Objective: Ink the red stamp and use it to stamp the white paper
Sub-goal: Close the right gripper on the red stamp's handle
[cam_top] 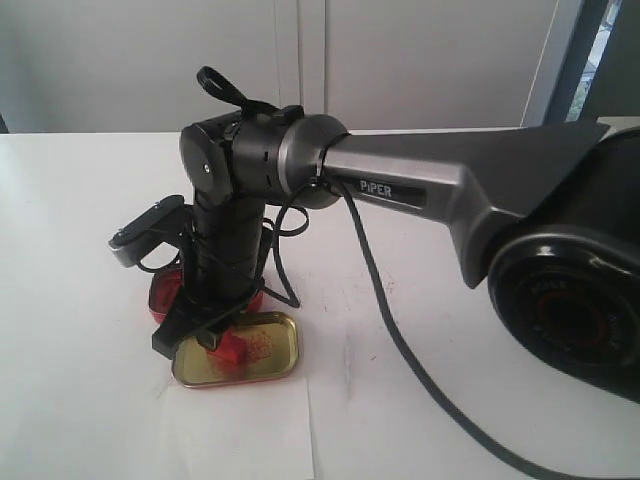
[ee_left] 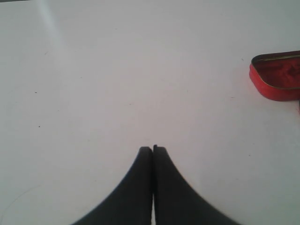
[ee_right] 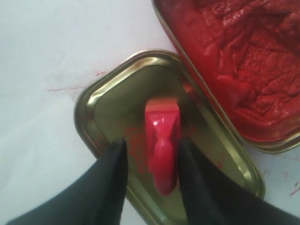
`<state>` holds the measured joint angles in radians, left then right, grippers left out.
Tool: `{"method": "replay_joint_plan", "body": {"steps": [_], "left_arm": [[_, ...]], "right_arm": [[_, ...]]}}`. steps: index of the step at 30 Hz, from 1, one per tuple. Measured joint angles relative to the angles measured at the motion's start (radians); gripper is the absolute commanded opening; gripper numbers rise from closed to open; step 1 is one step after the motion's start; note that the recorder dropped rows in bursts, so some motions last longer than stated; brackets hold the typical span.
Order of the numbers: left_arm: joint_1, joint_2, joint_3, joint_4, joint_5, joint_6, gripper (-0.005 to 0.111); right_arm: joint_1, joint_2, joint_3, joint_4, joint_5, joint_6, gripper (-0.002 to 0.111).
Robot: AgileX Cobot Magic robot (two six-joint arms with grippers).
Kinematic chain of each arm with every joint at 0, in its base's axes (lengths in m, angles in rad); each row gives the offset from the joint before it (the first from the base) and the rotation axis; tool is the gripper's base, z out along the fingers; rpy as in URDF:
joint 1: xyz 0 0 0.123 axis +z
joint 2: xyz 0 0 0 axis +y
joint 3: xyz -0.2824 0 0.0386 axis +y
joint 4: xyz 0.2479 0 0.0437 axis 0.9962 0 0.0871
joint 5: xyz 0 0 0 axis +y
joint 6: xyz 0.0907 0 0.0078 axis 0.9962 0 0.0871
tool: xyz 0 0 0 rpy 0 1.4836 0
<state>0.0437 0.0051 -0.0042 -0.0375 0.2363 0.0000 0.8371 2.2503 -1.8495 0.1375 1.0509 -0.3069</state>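
Note:
The red stamp (ee_right: pixel 161 140) rests inside a gold tin lid (ee_right: pixel 93 108), its knobbed handle pointing up between my right gripper's fingers. My right gripper (ee_right: pixel 152 142) is open. A gap shows on one side of the stamp, and the other finger stands close against it. From outside, the right gripper (cam_top: pixel 215 335) hangs straight down over the stamp (cam_top: pixel 232 350) in the lid (cam_top: pixel 275 335). The white paper (cam_top: pixel 245 435) lies under and in front of the lid. My left gripper (ee_left: pixel 153 149) is shut with nothing in it, above bare table.
A red tin of red ink paste (ee_right: pixel 243 61) sits right beside the lid, partly hidden behind the right arm (cam_top: pixel 165 292), and shows at the edge of the left wrist view (ee_left: pixel 279 75). A black cable (cam_top: pixel 400 340) trails across the table. Small red smears mark the white table.

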Motion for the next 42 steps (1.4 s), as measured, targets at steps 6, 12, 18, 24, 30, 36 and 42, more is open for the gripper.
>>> {"method": "replay_joint_plan", "body": {"steps": [6, 12, 18, 24, 30, 36, 42], "left_arm": [[0.0, 0.0, 0.0, 0.0, 0.0, 0.0, 0.0], [0.0, 0.0, 0.0, 0.0, 0.0, 0.0, 0.0], [0.0, 0.0, 0.0, 0.0, 0.0, 0.0, 0.0], [0.0, 0.0, 0.0, 0.0, 0.0, 0.0, 0.0], [0.0, 0.0, 0.0, 0.0, 0.0, 0.0, 0.0], [0.0, 0.0, 0.0, 0.0, 0.0, 0.0, 0.0], [0.0, 0.0, 0.0, 0.0, 0.0, 0.0, 0.0]], "right_arm": [[0.0, 0.014, 0.0, -0.004, 0.002, 0.0, 0.035], [0.0, 0.014, 0.0, -0.038, 0.002, 0.0, 0.035], [0.0, 0.014, 0.0, -0.045, -0.023, 0.0, 0.035], [0.0, 0.016, 0.0, -0.047, -0.036, 0.0, 0.035], [0.0, 0.029, 0.0, -0.049, -0.037, 0.0, 0.035], [0.0, 0.029, 0.0, -0.049, -0.037, 0.0, 0.035], [0.0, 0.029, 0.0, -0.049, -0.038, 0.0, 0.035]]}}
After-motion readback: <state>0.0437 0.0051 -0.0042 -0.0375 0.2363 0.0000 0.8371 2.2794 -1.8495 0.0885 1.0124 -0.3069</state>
